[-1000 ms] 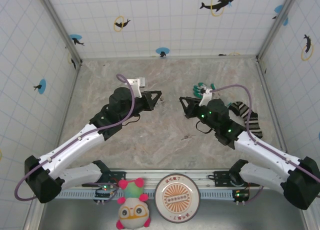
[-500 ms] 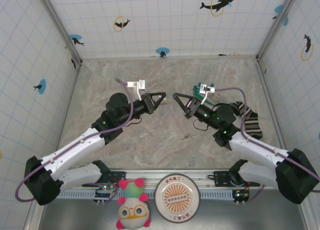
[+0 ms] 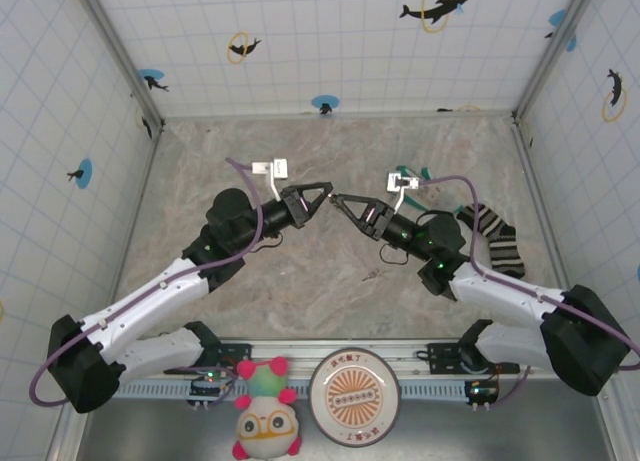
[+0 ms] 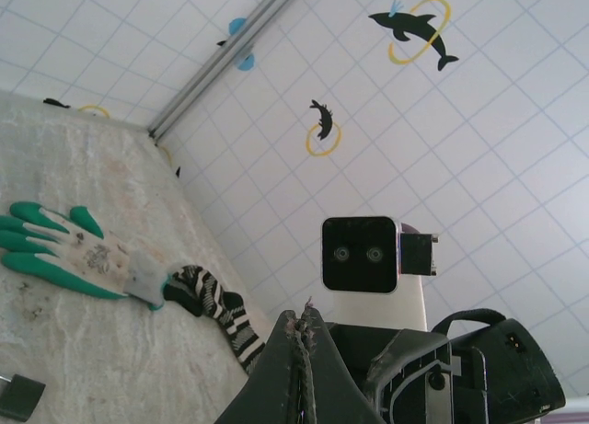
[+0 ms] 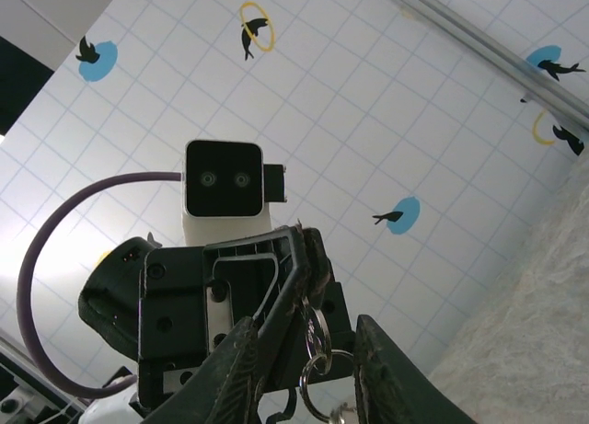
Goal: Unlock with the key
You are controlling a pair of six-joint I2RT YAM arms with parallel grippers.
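Key ring dangles from the left hand, pinched shut on it, between the parted fingers of the right hand. Mistimed release could drop it onto the bench.

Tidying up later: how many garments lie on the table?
2: a green-fingered glove far right on the table, and a striped sock beside its cuff. More may be hidden.

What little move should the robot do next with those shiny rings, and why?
Probably shut the right gripper gently. The left gripper is shut, and the silver rings dangle from its tips, right between the right gripper's open fingers. Closing there would likely catch the rings, so the right arm can take them.
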